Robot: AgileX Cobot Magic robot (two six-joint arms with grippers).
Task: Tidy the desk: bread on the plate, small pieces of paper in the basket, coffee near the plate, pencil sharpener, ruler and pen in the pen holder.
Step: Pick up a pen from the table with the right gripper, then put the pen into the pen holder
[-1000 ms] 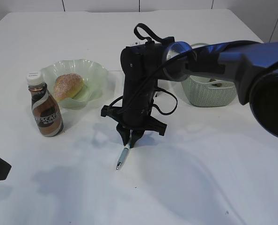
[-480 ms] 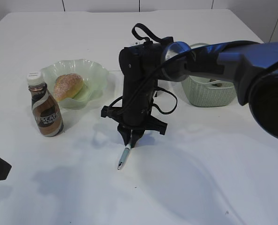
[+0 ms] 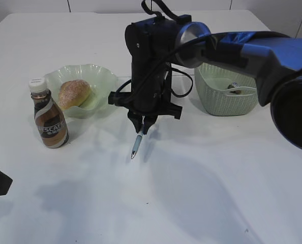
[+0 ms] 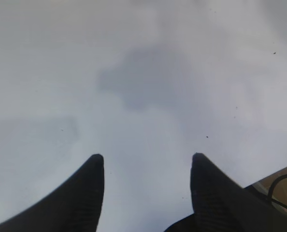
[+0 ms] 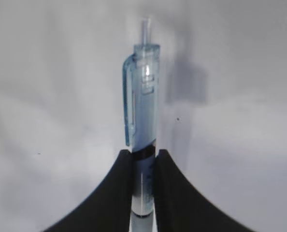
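White desk surface (image 3: 217, 193) is all the left wrist view shows under the left gripper (image 4: 147, 162), whose fingers stand wide apart with nothing between them; in the exterior view only a dark scrap of that arm shows at the near left edge, so it plays no part in any risk here. Toward the far left corner the coffee bottle (image 3: 48, 114) stands upright just beside the green plate (image 3: 106, 81), and the bread (image 3: 73, 92) lies on that plate. Near the middle of the desk the right gripper (image 3: 143, 123) hangs clear of the surface with its fingers (image 5: 117, 193) pinched hard on the pale blue pen (image 3: 137, 144), which dangles tip-down at a slight slant. The hold looks thin: the right wrist view shows only a short stretch of barrel between the pads, with most of the pen jutting beyond them, so a quick swing could pivot it or let it slip out and roll. Toward the far right edge sits the woven basket (image 3: 227, 99), something small inside it. No pen holder is visible, so aiming the long slanted pen into a narrow mouth may catch its rim.
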